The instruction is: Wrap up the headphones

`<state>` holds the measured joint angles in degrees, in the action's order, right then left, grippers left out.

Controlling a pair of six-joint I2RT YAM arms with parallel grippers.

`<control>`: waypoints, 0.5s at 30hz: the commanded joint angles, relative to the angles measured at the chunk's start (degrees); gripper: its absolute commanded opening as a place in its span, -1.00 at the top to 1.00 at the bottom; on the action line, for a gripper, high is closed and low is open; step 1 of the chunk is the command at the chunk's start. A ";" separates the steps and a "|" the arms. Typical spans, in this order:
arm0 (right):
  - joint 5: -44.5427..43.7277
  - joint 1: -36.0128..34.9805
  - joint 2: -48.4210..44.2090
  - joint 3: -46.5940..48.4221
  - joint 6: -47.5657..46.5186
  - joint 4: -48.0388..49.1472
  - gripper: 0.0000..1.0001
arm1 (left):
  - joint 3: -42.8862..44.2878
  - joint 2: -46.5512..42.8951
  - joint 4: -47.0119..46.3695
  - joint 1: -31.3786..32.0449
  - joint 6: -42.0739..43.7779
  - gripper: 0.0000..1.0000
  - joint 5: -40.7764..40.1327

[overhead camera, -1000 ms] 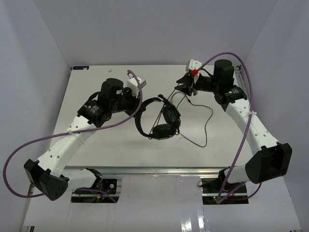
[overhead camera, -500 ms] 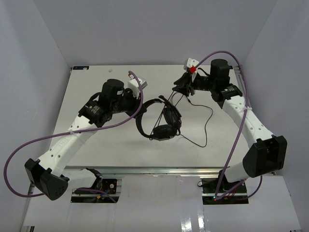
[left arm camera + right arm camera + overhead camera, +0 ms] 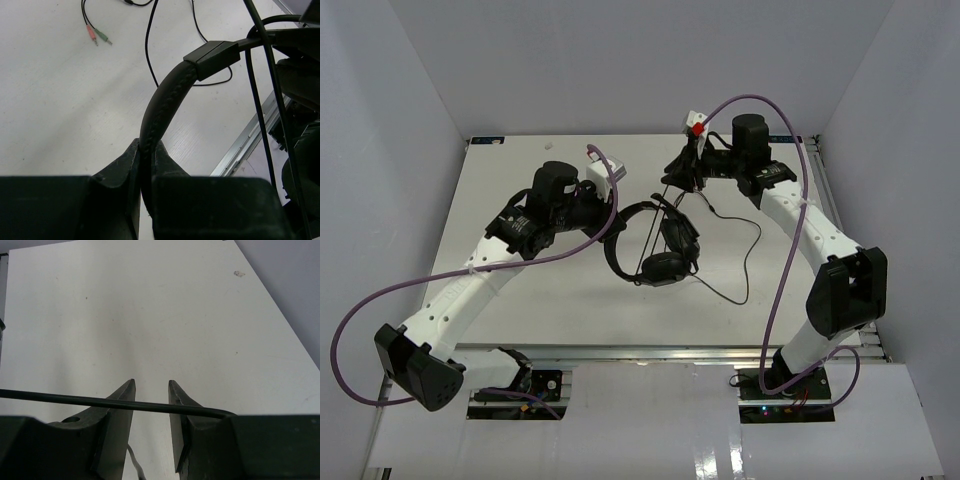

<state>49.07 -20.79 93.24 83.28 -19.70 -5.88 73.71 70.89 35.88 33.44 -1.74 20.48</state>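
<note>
The right gripper [image 3: 677, 172] is swinging leftward over the white table's [image 3: 510, 300] far side.
Its jaws are standing spread, the cord [image 3: 60, 397] lying across them; the left gripper [image 3: 145, 150] is pinching the headphones [image 3: 663, 268] between pale walls [image 3: 620, 60].

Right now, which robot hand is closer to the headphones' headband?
Left. The left gripper is clamped on the headband itself. The right gripper is away from it, toward the table's far side, open, with the cord lying across its fingers.
</note>
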 commanded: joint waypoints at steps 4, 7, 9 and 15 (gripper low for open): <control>-4.64 1.36 1.69 -0.71 1.07 2.97 0.83 | 1.94 -2.15 1.39 0.57 0.34 1.00 6.62; 3.82 1.31 1.93 -3.52 1.49 3.70 0.79 | 4.84 -2.00 1.17 0.57 -0.77 1.00 5.62; 10.52 1.01 2.21 -5.76 3.98 6.07 0.78 | 7.42 -1.37 0.77 0.57 -2.04 1.00 5.53; 18.22 -3.23 0.93 -12.13 15.31 16.53 0.71 | 17.29 1.60 -0.11 0.57 -5.81 1.00 3.64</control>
<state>61.10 -21.71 94.70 74.24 -14.59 0.66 83.19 72.60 38.43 33.44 -3.87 20.83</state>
